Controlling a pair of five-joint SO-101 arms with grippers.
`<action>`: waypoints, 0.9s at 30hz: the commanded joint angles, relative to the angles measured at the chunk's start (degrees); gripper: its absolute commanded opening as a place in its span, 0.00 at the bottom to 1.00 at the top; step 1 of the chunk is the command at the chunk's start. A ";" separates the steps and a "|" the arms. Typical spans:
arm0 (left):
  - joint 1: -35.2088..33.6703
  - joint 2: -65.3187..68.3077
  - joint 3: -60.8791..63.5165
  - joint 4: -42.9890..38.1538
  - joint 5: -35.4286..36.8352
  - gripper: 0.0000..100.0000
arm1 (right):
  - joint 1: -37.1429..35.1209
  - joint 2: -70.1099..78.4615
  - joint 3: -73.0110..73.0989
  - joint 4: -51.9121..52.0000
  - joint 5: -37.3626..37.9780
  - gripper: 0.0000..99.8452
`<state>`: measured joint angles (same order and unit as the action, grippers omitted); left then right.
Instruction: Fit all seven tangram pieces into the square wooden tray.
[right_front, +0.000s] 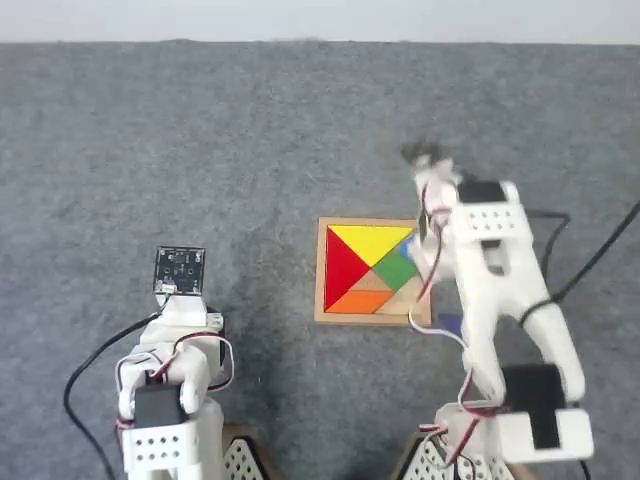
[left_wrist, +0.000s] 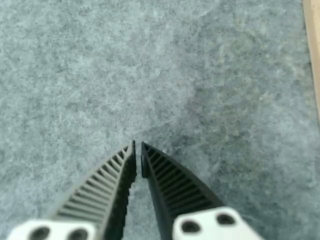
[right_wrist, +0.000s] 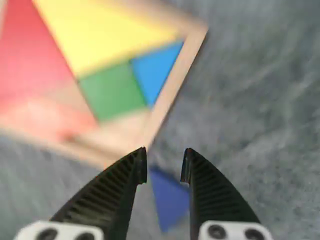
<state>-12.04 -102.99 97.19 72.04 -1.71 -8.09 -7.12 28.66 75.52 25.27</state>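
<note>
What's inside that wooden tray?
A yellow piece, red piece, orange piece, green piece, blue piece. The right arm covers the tray's right edge in the high view.

There is one square wooden tray (right_front: 322, 270). Six tangram pieces can be counted: one yellow triangle (right_front: 368, 242), one red triangle (right_front: 343, 270), one orange piece (right_front: 360, 300), one green square (right_front: 396, 270), one light blue triangle (right_wrist: 155, 70) and one darker blue piece (right_wrist: 170, 197). There are two tools: the left tool (left_wrist: 138, 146) and the right tool (right_wrist: 164, 152).
</note>
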 joint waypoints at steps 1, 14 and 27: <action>-0.09 -1.05 -0.75 0.18 0.97 0.02 | 2.51 -6.99 9.41 1.19 15.74 0.13; -0.09 -1.05 -0.75 0.18 0.97 0.02 | 15.60 -11.47 19.69 -0.31 29.19 0.22; -0.09 -1.05 -0.75 0.18 0.97 0.02 | 16.22 3.47 17.58 -11.65 26.81 0.22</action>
<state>-12.04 -102.99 97.19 72.04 -1.71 7.47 -6.51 47.82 66.29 53.67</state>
